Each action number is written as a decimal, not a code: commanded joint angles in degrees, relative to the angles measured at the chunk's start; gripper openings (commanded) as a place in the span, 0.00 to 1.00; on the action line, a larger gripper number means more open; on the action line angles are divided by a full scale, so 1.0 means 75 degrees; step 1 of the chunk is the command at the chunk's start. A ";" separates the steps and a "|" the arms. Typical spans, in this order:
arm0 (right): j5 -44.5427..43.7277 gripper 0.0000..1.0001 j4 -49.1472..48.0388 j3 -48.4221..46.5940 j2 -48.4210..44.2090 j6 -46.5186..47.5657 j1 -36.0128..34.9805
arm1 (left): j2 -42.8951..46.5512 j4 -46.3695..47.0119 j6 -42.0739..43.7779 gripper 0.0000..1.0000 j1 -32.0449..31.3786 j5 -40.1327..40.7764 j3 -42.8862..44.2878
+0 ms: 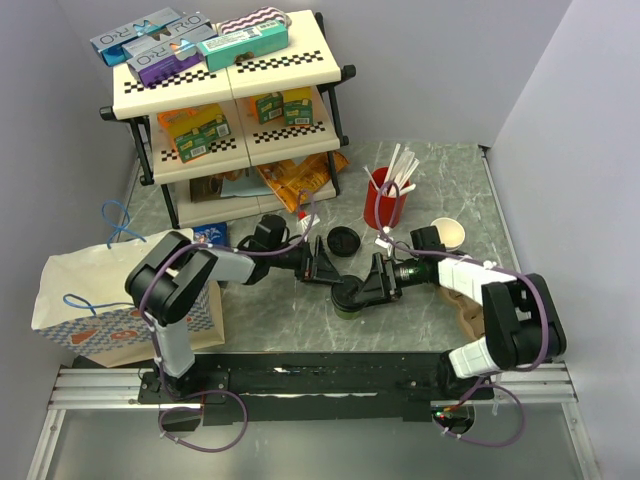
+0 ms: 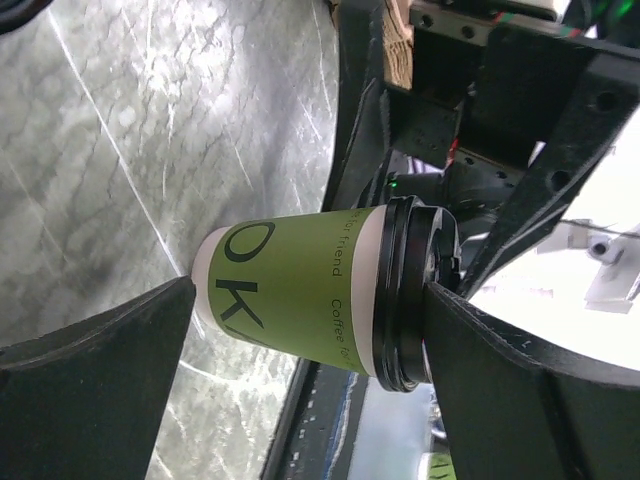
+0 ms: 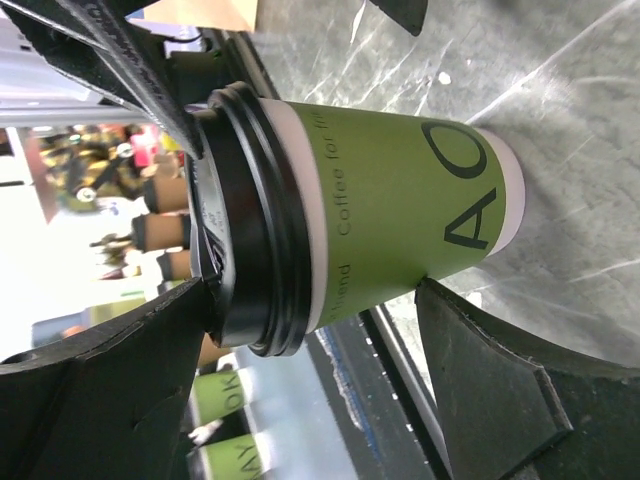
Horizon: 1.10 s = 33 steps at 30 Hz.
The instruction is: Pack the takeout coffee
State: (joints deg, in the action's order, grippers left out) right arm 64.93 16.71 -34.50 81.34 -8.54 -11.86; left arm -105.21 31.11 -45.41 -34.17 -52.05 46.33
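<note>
The takeout coffee (image 1: pixel 350 297), a green paper cup with its black lid (image 2: pixel 405 295) fitted on, stands at the table's middle between both grippers. My left gripper (image 1: pixel 335 284) reaches it from the left, spread wide. In its wrist view (image 2: pixel 310 292) one finger rests on the lid top. The other sits beside the cup's base, contact unclear. My right gripper (image 1: pixel 368 290) comes from the right. In its wrist view (image 3: pixel 310 288) one finger touches the lid rim and the other touches the green wall (image 3: pixel 400 190) near the base.
A loose black lid (image 1: pixel 343 241) lies just behind the cup. An open white cup (image 1: pixel 447 234) and a red cup of white sticks (image 1: pixel 384 203) stand at back right. A paper bag (image 1: pixel 105 300) lies at left. A snack shelf (image 1: pixel 230 95) stands behind.
</note>
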 commanded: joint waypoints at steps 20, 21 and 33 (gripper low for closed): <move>-0.2867 0.80 0.0104 0.0112 0.0475 0.0060 -0.1066 | -0.1839 -0.0890 -0.0274 0.94 0.0021 0.1596 -0.0247; -0.2937 0.80 0.0116 0.0123 0.0405 0.0048 -0.1125 | -0.1851 -0.0960 -0.0274 0.94 0.0021 0.1655 -0.0293; -0.1533 0.89 -0.0915 0.0908 -0.1960 0.0142 -0.1114 | -0.1336 -0.1348 0.0839 0.94 -0.0049 0.1246 0.0548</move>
State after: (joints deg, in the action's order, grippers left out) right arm 55.68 13.02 -31.64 71.55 -15.09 -17.54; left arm -111.83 34.04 -50.17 -33.95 -58.54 49.84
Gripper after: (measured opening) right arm 0.880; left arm 0.939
